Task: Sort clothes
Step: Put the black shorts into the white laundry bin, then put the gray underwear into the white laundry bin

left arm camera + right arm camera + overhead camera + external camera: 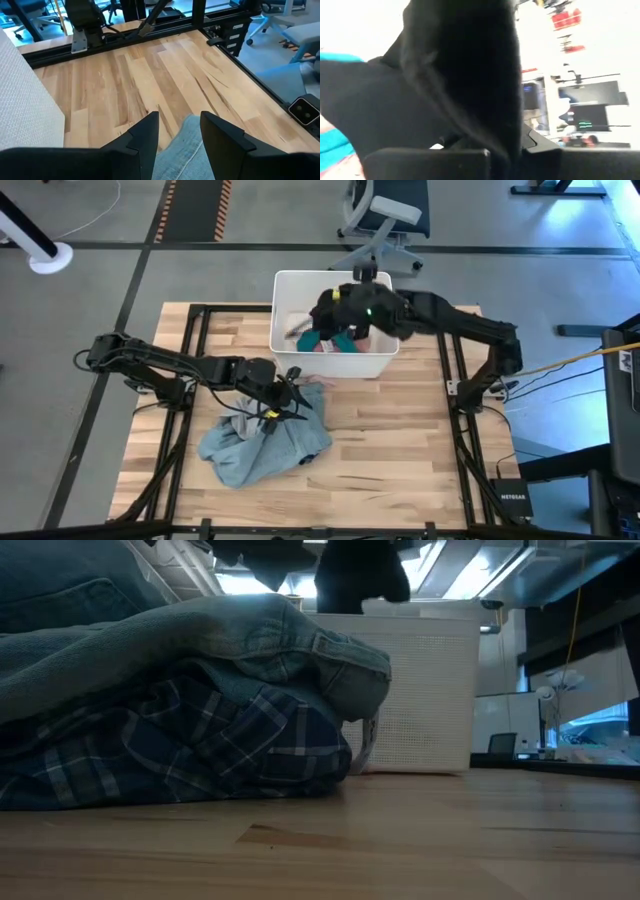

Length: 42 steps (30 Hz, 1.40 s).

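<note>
A white plastic bin (380, 362) stands at the table's far middle, with teal (343, 340) and pink (322, 347) pieces inside. My right gripper (336, 310) is over the bin, shut on a black garment (360, 580). A pair of grey-blue jeans (265, 435) lies crumpled on the wood, draped over a plaid shirt (200, 750). My left gripper (179, 117) hovers open above the jeans' far edge (187, 147), and I see no contact with it. My right gripper is shut on the black garment (460, 75), but the cloth itself drapes over the fingers and hides the place of contact. The fingers slant down from the table's right side. The garment hangs below them, above the bin's rim.
Black frame rails (455, 395) run along the table's left and right sides. An office chair (385, 220) stands beyond the far edge. Bare wood (400, 450) lies to the right of the clothes pile, between the bin and the near edge.
</note>
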Motion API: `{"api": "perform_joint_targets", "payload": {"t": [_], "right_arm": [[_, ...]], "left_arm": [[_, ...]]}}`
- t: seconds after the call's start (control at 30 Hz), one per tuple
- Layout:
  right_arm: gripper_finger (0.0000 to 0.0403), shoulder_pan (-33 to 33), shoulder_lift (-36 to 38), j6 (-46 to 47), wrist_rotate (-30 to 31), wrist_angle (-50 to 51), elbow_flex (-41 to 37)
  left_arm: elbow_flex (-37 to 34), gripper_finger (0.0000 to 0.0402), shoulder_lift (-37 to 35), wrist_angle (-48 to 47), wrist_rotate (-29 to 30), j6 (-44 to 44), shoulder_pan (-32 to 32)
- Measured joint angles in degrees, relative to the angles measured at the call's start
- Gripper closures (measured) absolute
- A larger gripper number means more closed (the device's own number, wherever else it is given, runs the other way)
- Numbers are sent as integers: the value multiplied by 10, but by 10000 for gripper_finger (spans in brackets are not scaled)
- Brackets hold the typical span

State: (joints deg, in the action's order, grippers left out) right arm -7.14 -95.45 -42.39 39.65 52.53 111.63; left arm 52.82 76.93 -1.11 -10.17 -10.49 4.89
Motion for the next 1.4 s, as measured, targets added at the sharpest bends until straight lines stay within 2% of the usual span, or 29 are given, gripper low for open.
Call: {"api": "perform_joint_targets", "payload": {"t": [0.1, 0.17, 0.37, 0.47, 0.57, 0.63, 0.7, 0.83, 1.03, 1.27, 1.4], "right_arm": [[372, -37, -8, 4, -57, 2, 0], [351, -53, -13, 4, -73, 5, 0], [251, -69, -20, 4, -85, 32, 0], [210, -68, -16, 29, -112, 88, 0], [187, -67, -14, 56, -150, 156, 0], [181, -61, -14, 73, -164, 206, 0], [179, -51, -14, 81, -153, 238, 0], [178, -21, -11, 101, -108, 268, 0], [178, 29, -7, 122, -107, 318, 0], [178, 83, -6, 162, -114, 321, 0], [178, 146, -6, 211, -130, 303, -6]], "left_arm": [[0, 263, 0, 0, 0, 0, 0], [0, 263, 0, 0, 0, 0, 0], [0, 263, 0, 0, 0, 0, 0], [0, 263, 0, -1, 0, 0, -1], [0, 263, 0, -1, 0, -2, -1], [0, 263, 0, 0, 0, -2, 0], [0, 263, 0, 0, 0, -2, 0], [0, 263, 0, 0, 0, 0, 0], [0, 263, 0, 0, 0, 2, 0], [0, 263, 0, 0, 0, 10, 0], [0, 263, 0, 1, 6, 0, 0]]}}
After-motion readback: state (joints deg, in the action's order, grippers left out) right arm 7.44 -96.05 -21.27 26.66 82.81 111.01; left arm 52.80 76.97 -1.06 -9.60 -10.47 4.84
